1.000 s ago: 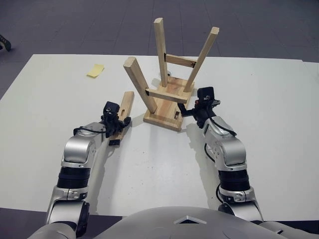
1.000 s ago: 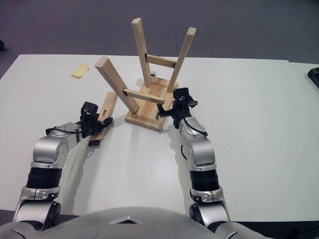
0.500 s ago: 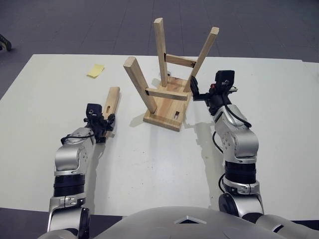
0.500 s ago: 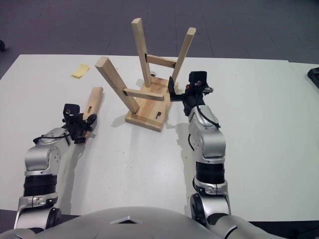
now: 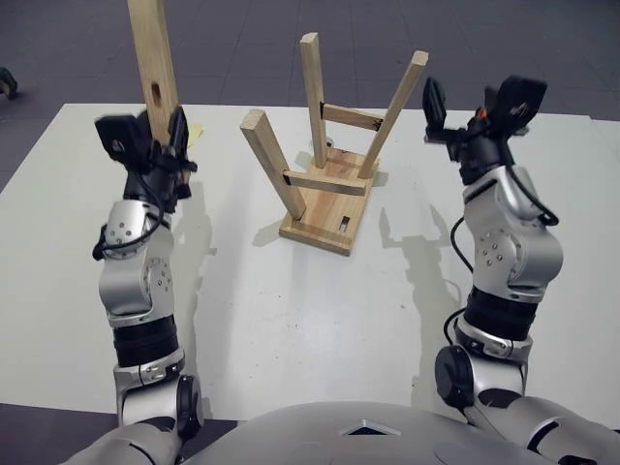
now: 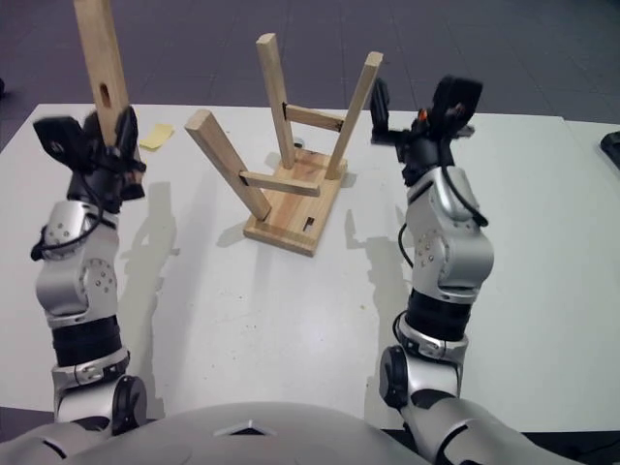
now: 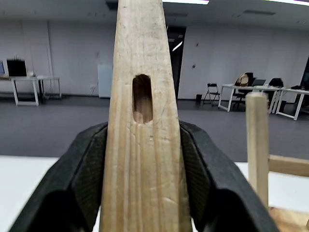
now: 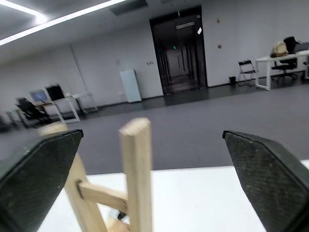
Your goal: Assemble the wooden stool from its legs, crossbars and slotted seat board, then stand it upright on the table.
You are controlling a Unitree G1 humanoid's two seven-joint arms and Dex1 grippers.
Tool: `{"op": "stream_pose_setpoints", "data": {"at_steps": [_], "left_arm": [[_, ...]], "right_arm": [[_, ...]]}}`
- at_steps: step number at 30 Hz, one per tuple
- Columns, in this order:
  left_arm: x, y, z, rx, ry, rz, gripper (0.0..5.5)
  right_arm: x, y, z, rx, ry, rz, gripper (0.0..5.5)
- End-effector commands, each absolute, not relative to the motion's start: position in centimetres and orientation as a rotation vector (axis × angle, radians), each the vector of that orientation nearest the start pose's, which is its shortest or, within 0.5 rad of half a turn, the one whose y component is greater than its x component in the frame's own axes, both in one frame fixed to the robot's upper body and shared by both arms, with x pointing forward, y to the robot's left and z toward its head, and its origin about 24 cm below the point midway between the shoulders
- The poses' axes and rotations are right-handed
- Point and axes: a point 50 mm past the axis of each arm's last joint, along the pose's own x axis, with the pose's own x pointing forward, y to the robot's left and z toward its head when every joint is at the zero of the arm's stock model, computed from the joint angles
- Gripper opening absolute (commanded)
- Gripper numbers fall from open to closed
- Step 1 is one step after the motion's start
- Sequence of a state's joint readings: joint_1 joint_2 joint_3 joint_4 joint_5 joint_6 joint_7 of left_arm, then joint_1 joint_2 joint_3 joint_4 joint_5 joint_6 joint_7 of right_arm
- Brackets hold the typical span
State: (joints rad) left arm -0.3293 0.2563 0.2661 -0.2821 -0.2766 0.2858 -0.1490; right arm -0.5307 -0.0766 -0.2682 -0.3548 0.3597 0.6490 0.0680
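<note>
The big white worktop carries the half-built stool, which sits upside down a little past the middle, between the two arms. Its slotted seat board lies flat on the surface with three legs poking upward: a near-left one leaning outward, a far one and a right-hand one. Two crossbars are fixed to them, one low and one higher at the back. The fourth leg is up in the air over the left side of the worktop. It is clamped near its lower end by the left tool, whose fingers press on both flanks. Its long axis runs close to vertical, and its mortise hole faces the wrist camera. The right tool hangs raised just beside the stool's right-hand leg, jaws spread wide and empty. From where I stand, the next move turns on the bare slot at the near-right corner of the seat board. It lies below and to the right of the held leg, on the far side of the leaning leg. The empty right arm is the nearer one to that corner, but the left has the piece. I would guess the leg has to travel across and come down end-first. A small yellow note lies behind the left arm.
</note>
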Motion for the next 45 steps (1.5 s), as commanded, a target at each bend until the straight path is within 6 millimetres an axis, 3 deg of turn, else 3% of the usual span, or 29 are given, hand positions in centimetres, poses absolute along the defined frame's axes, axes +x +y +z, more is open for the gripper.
{"op": "stream_pose_setpoints", "data": {"at_steps": [1, 6, 14, 20, 31, 45], "left_arm": [[28.4, 19.4, 24.8, 0.088, -0.595, -0.168, 2.05], [28.2, 15.9, 28.4, 0.187, -0.719, -0.401, 2.05], [28.7, 11.8, 28.6, 0.318, -0.745, -0.638, 2.05], [28.7, 11.1, 28.2, 0.336, -0.744, -0.693, 2.05], [27.9, 10.5, 27.1, 0.339, -0.708, -0.745, 2.05], [27.5, 10.3, 26.1, 0.358, -0.662, -0.798, 2.05]], "right_arm": [[29.5, -14.2, 26.1, 0.370, -0.408, 0.398, 5.40], [28.7, -11.6, 28.9, 0.481, -0.474, 0.658, 5.40], [27.1, -8.7, 31.6, 0.550, -0.538, 0.928, 5.40], [26.9, -8.1, 31.6, 0.565, -0.525, 0.952, 5.40], [28.0, -9.0, 32.2, 0.661, -0.522, 0.886, 5.40], [27.7, -8.9, 31.4, 0.701, -0.482, 0.880, 3.23]]}}
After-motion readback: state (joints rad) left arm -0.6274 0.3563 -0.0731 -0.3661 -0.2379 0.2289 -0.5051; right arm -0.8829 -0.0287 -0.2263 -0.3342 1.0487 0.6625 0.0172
